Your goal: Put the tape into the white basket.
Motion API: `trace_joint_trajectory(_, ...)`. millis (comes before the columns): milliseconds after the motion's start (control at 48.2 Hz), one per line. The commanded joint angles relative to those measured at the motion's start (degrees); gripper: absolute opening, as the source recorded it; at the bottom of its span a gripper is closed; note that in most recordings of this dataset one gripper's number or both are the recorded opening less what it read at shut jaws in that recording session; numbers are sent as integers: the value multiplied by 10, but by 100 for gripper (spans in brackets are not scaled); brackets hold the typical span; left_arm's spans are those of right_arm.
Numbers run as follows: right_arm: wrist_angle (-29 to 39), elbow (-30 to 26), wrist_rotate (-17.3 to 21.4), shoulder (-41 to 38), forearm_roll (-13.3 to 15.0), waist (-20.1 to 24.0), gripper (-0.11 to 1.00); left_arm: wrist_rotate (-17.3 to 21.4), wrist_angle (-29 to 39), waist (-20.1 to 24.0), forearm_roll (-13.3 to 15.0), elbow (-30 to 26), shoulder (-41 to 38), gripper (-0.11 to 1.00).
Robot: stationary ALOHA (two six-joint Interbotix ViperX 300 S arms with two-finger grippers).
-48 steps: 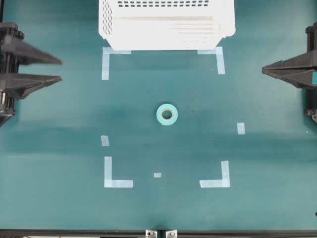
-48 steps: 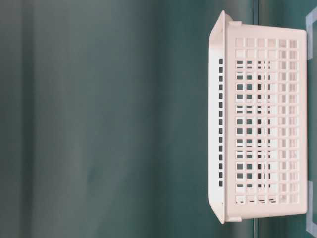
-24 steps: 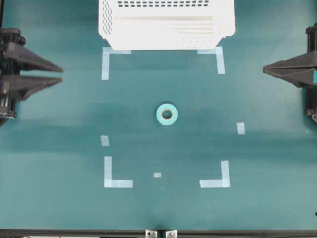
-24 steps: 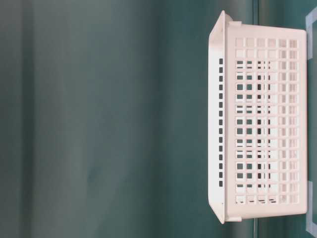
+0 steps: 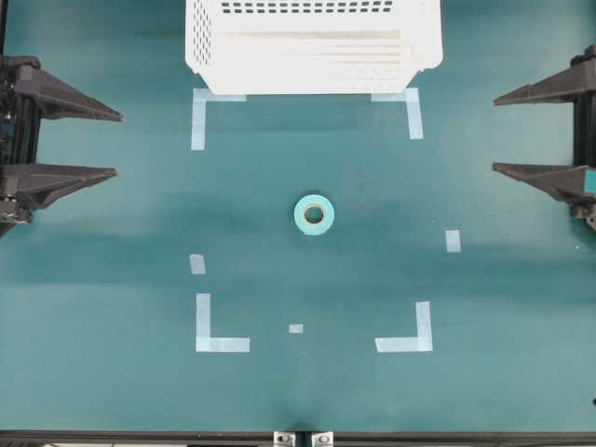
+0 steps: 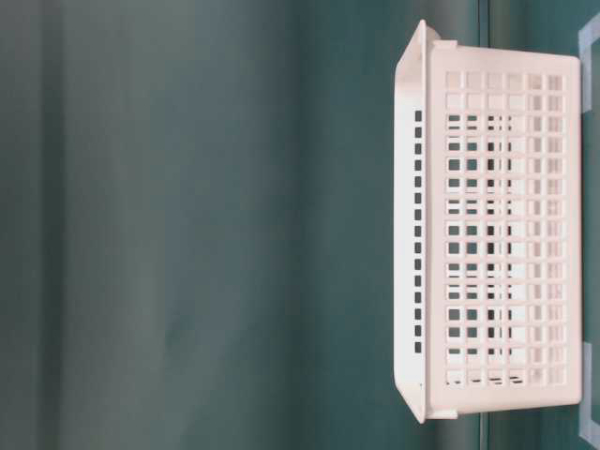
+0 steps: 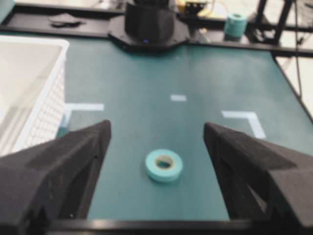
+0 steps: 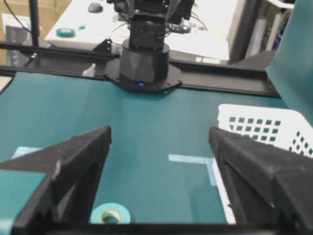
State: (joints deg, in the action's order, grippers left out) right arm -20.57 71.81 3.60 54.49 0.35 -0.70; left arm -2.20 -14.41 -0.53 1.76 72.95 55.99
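One turquoise tape (image 5: 315, 214) ring, cardboard-cored

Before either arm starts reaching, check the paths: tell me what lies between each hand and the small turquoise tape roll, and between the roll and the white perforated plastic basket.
Nothing visible does. The small turquoise tape roll lies alone on the green table; only flat pale-blue tape marks lie between it and the white perforated plastic basket. The left hand and right hand, both open, face it over bare table.
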Motion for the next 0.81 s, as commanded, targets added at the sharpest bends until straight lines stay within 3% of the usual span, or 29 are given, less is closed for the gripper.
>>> trace_joint_trajectory(0, -4, -5, 6, -16, 0, 0, 91, 1, 0, -2, 0, 4, 7, 90)
trace_joint_trajectory(394, -15, 7, 21, -95, 0, 0, 91, 19, 74, 1, -1, 83, 141, 89)
trace_joint_trajectory(518, -25, 8, 21, -130, 0, -1, 91, 35, 107, 4, -1, 93, 162, 88)
trace_joint_trajectory(788, -86, 1, 23, -241, 0, 9, 91, 32, 178, 4, -1, 112, 181, 88)
